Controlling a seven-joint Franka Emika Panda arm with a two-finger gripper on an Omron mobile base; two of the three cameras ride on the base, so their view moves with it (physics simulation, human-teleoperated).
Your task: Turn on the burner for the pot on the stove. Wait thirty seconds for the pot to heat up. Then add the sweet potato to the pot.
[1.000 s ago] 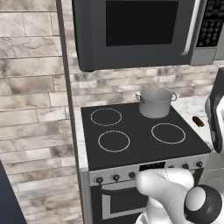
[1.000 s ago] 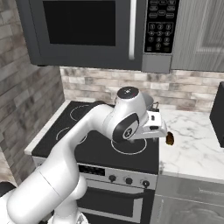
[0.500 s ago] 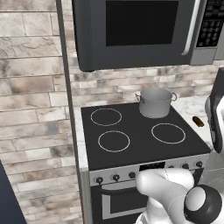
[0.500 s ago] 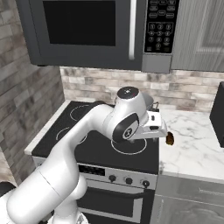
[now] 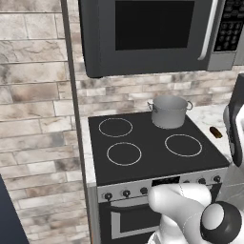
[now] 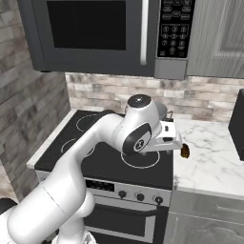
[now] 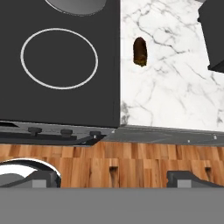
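Observation:
The grey pot [image 5: 169,111] stands on the back right ring of the stove [image 5: 143,145]; in the hand view its base [image 7: 76,5] shows at the top edge. On the white marble counter just right of the stove lies the small brown sweet potato [image 5: 216,132] [image 6: 185,151] [image 7: 140,51]. My gripper [image 6: 172,143] [image 7: 148,175] hangs high over the stove's front right corner and looks straight down, short of the sweet potato. It is open, its fingertips wide apart with nothing between them. The stove's black knobs [image 7: 65,131] line its steel front.
A dark microwave [image 5: 147,33] hangs above the stove. A dark appliance [image 6: 237,125] [image 7: 214,35] stands on the counter [image 7: 175,87] right of the sweet potato. Bare marble lies around the sweet potato. Wooden floor [image 7: 131,157] shows below the stove front.

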